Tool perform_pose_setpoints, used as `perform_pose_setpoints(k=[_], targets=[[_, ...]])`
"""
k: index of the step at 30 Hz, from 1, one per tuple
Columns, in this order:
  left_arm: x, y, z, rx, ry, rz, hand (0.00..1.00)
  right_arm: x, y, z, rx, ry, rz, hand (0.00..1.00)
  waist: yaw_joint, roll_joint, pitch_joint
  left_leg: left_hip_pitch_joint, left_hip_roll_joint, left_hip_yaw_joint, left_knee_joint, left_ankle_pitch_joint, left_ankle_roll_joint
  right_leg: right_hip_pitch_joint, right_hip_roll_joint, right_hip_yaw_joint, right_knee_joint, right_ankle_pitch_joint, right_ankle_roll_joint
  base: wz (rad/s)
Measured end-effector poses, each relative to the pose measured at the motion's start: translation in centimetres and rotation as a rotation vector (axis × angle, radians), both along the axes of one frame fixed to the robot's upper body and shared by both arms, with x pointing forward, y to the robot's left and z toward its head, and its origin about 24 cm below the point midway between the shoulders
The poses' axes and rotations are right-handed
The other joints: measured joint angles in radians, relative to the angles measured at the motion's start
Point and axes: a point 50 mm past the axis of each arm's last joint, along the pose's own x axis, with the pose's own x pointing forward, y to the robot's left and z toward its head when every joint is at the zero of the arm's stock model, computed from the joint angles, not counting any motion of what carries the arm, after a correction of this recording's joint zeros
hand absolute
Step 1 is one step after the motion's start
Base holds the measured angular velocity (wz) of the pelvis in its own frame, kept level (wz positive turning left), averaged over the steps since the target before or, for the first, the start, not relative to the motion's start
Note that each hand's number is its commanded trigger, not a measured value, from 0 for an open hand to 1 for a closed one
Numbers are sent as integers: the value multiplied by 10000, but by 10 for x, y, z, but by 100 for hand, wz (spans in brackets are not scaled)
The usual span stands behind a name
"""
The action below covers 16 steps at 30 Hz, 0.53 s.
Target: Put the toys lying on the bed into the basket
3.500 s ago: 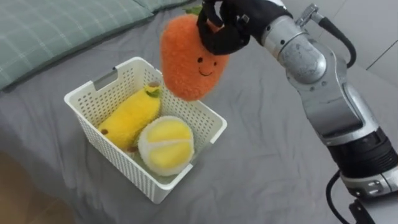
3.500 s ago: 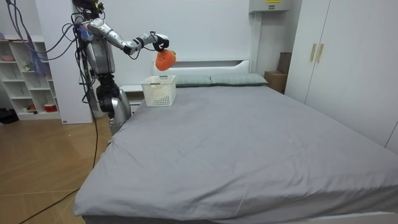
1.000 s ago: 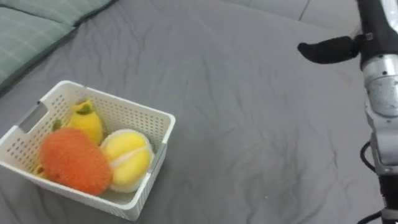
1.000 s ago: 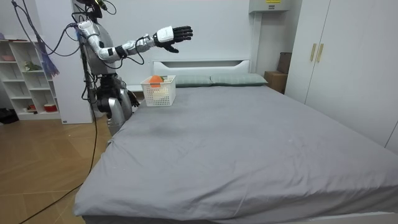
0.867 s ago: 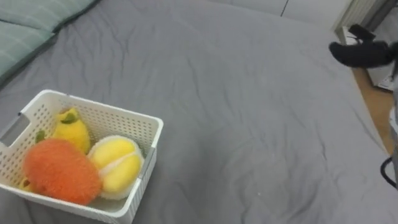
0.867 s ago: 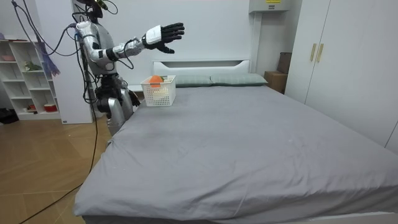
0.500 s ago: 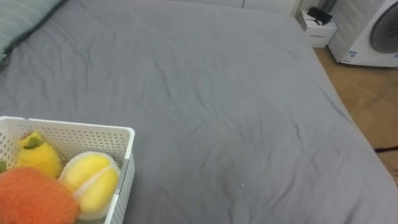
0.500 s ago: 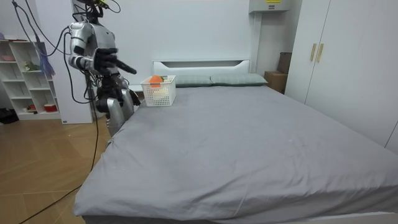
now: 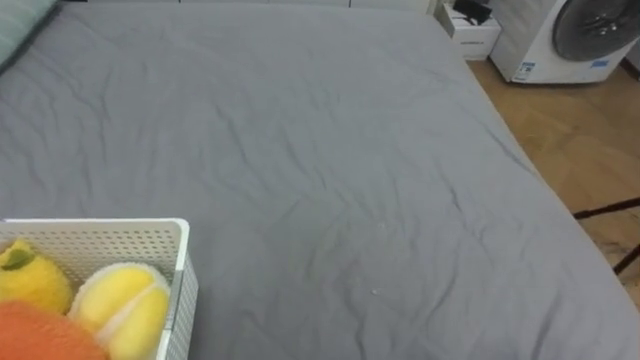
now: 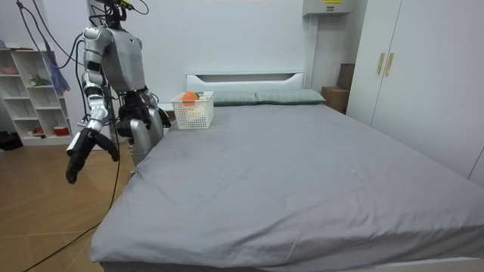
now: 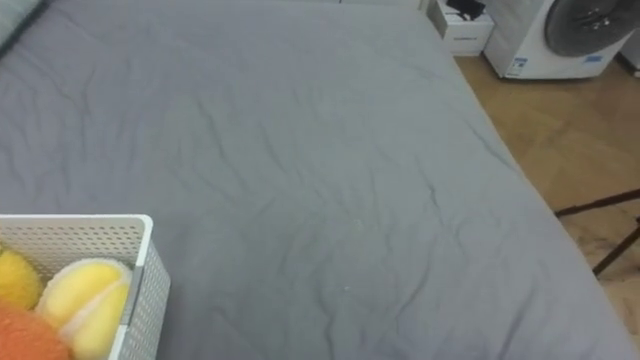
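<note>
I stand at the corner of the bed [image 9: 330, 170] near its head end, on the room view's left, and my head looks along the grey sheet toward the foot end. My right hand [image 10: 82, 155] hangs low beside me over the wooden floor [image 9: 590, 150], away from the bed; its fingers [image 10: 72, 172] are released, pointing down, and they hold nothing. My left hand [image 10: 161, 116] is by my hip on the bed side, and its state I cannot tell. The toys are in the white basket [image 9: 180, 270], which sits on the bed near the pillows [image 10: 265, 97]: the orange toy [image 9: 40, 335] is touching the round yellow toy [image 9: 120, 305], and a smaller yellow toy [image 9: 30, 280] is behind them. A washing machine [image 9: 570, 40] stands beyond the foot of the bed.
</note>
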Motion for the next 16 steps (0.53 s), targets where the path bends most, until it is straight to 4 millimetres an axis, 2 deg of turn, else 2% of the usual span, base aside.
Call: perform_pose_setpoints(k=[2,3,5,8,10,16], targets=[[-2,-6,-2,-129,91,87,0,-35,24,-20,1119,1183,-422,0,-5,120,-23,21,-12,1,-14,-7,-7,15,-5,18,11,-36,-9,0],[-3,-7,-3,-150,124,100,0,-43,30,-23,1379,1463,-487,0,-5,139,-29,55,-17,-4,-22,-9,-7,33,-6,29,17,-46,-10,0],[-4,-7,-3,-201,234,175,0,-73,46,-33,2472,2445,-603,0,-17,224,-24,123,-30,-35,-41,-17,-8,104,-13,37,30,-75,-22,0],[-6,-8,-3,-258,419,146,0,-96,62,-39,3744,3415,70,0,-24,240,-57,168,-36,-35,-38,-20,-9,99,-21,44,44,-104,-45,-1],[-6,-9,-4,-324,508,167,0,-99,70,-42,4461,4029,1249,0,45,231,-62,241,-33,34,-40,-27,-10,103,-41,45,126,-118,-63,-11],[-4,-17,-8,-653,950,-156,0,-86,86,-50,6110,5296,4888,0,94,285,-78,333,-46,29,5,-86,15,192,-64,-2,206,-147,-72,-2]])
